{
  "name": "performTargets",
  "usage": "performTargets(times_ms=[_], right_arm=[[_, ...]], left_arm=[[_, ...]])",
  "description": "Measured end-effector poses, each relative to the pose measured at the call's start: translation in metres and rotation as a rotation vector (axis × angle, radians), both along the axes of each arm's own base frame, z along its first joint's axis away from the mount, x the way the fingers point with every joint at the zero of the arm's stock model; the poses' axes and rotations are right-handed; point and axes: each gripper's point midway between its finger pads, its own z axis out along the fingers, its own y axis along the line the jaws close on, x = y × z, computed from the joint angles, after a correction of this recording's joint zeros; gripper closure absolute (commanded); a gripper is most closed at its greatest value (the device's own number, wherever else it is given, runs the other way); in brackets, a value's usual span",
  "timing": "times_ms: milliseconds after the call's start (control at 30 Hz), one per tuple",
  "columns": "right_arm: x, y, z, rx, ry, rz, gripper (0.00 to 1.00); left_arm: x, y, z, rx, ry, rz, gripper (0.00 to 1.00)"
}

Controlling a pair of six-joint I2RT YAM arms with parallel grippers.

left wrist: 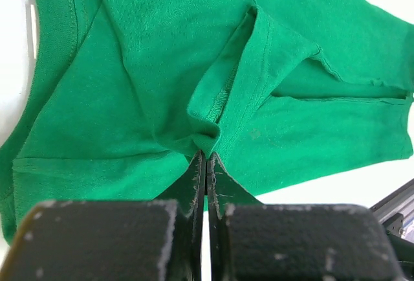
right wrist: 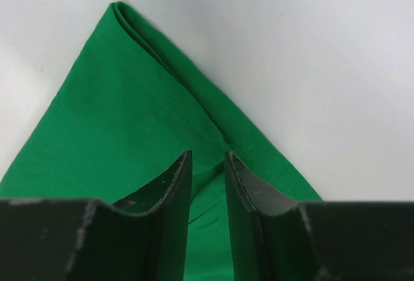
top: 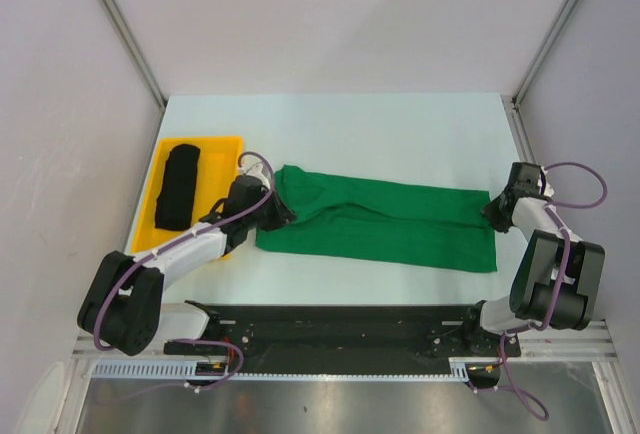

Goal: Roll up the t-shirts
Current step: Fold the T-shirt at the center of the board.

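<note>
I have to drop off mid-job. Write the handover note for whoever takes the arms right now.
Grippers: the left gripper is shut on a pinch of the green t-shirt by the sleeve at its collar end. The right gripper has its jaws apart over the shirt's other end, with no grip that shows.
Things: the green t-shirt lies on the table, folded into a long strip.
Done: the black t-shirt is rolled and lies in the yellow tray.
Left: roll the green one.
</note>
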Motion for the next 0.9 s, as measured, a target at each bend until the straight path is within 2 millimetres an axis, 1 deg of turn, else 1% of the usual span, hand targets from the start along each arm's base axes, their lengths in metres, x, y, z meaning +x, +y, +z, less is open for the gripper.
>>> performTargets(times_ms=[67,200,367,567,600,667,700,767,900], right_arm=[[-0.001,0.0,-0.001,0.002,0.004,-0.002,0.66],[-0.001,0.0,-0.002,0.002,0.006,-0.003,0.64],[-0.003,-0.001,-0.007,-0.002,0.026,-0.009,0.64],[-0.01,-0.001,-0.017,0.006,0.055,-0.015,0.75],[-0.011,-0.001,-0.018,0.007,0.058,-0.017,0.82],[-0.011,0.0,-0.02,0.01,0.06,-0.019,0.9],[-0.01,-0.001,-0.02,0.009,0.059,-0.018,0.97],[-0.01,-0.001,-0.02,0.011,0.057,-0.022,1.0],[-0.01,-0.004,-0.019,0.011,0.054,-0.032,1.0]], left_arm=[[0.0,-0.001,0.0,-0.004,-0.002,0.0,1.0],[0.002,-0.002,0.002,-0.013,-0.013,-0.002,1.0],[0.002,-0.003,0.003,-0.016,-0.015,-0.004,1.0],[0.002,-0.003,0.003,-0.019,-0.013,-0.001,1.0],[0.002,-0.003,0.003,-0.019,-0.012,-0.001,1.0],[0.002,-0.003,0.003,-0.02,-0.012,0.0,1.0],[0.002,-0.003,0.003,-0.02,-0.012,0.0,1.0],[0.002,-0.003,0.003,-0.02,-0.012,0.0,1.0],[0.002,-0.003,0.003,-0.019,-0.011,0.001,1.0]])
